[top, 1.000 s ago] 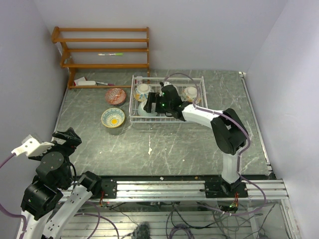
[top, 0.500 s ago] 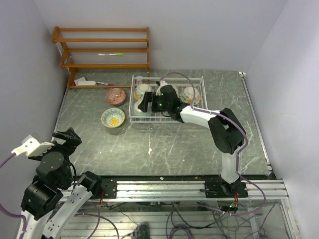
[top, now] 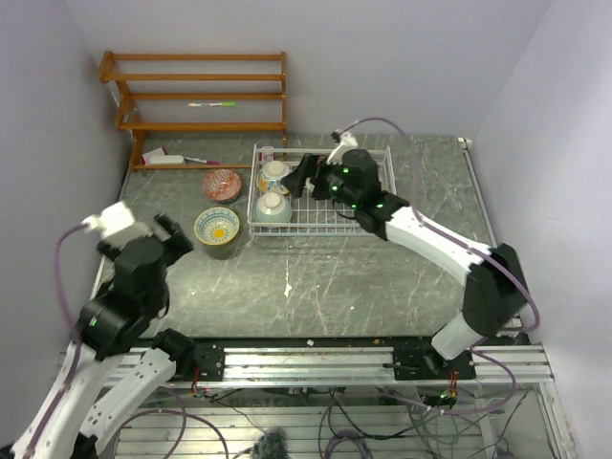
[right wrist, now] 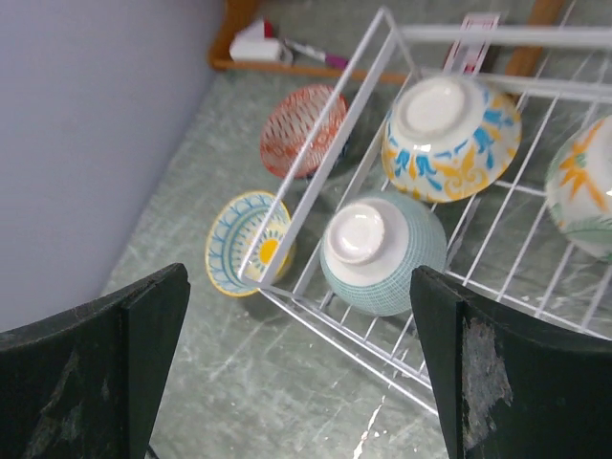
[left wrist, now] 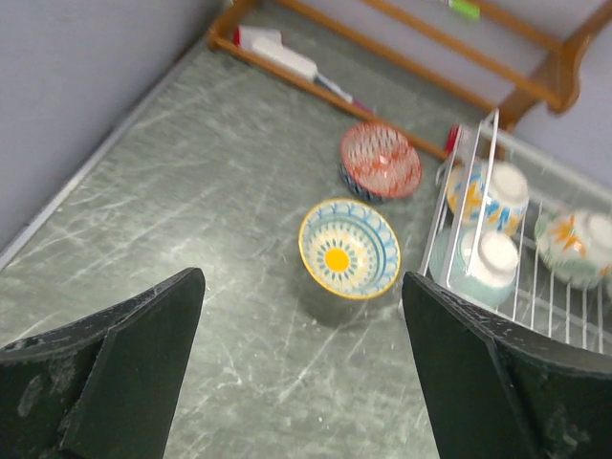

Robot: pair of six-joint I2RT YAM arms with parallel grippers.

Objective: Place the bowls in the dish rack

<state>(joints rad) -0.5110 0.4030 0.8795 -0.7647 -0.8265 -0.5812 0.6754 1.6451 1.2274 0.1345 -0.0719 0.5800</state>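
Observation:
The white wire dish rack [top: 325, 216] holds four upturned bowls, among them a blue-orange one [top: 273, 173], a teal one [top: 272, 207] at its front left corner, and an orange floral one [right wrist: 583, 191]. A reddish bowl [top: 221, 185] and a yellow-blue bowl [top: 217, 228] sit upright on the table left of the rack. My right gripper [top: 304, 177] is open and empty above the rack, over the teal bowl [right wrist: 382, 253]. My left gripper [top: 168, 235] is open and empty, hovering short of the yellow-blue bowl [left wrist: 349, 248].
A brown wooden slatted shelf [top: 196, 96] stands at the back left with a green marker on it. A white object and a pen [top: 167, 158] lie at its foot. The rack's left rim [left wrist: 438, 225] is close to the yellow-blue bowl.
My right gripper has let go of the teal bowl in the rack and lifted almost straight up. My left arm has swung up and forward toward the yellow-blue bowl.

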